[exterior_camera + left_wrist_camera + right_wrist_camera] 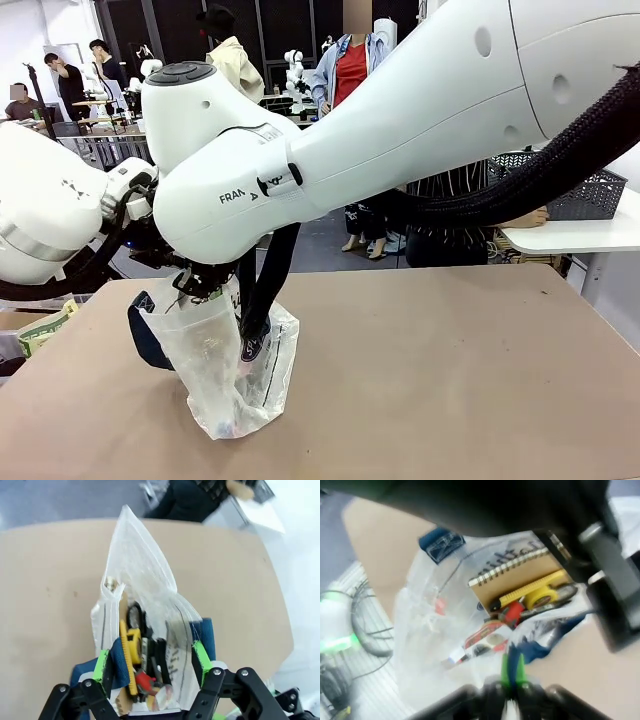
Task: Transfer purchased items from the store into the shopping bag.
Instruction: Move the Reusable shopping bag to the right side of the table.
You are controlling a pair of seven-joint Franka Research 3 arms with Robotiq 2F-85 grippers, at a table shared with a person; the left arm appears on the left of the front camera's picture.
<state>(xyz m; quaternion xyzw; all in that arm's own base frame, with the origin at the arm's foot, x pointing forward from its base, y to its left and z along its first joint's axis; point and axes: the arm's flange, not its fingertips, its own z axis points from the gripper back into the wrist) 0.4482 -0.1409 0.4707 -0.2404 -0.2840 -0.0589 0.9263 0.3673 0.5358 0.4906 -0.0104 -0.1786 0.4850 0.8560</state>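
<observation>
bag (232, 375) of clear plastic stands near the table's (450, 380) left front corner, goods inside; left gripper (152, 665) straddles its mouth, jaws wide; right gripper (514, 667) pinched shut above it.

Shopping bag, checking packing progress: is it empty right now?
No: the shopping bag already holds a yellow pack and other items.

The left gripper (152, 666) points down with its green-padded jaws spread wide. The right gripper (512, 672) has its pads pressed together. In the front view the right arm reaches from 2 o'clock across toward 9 o'clock.
</observation>
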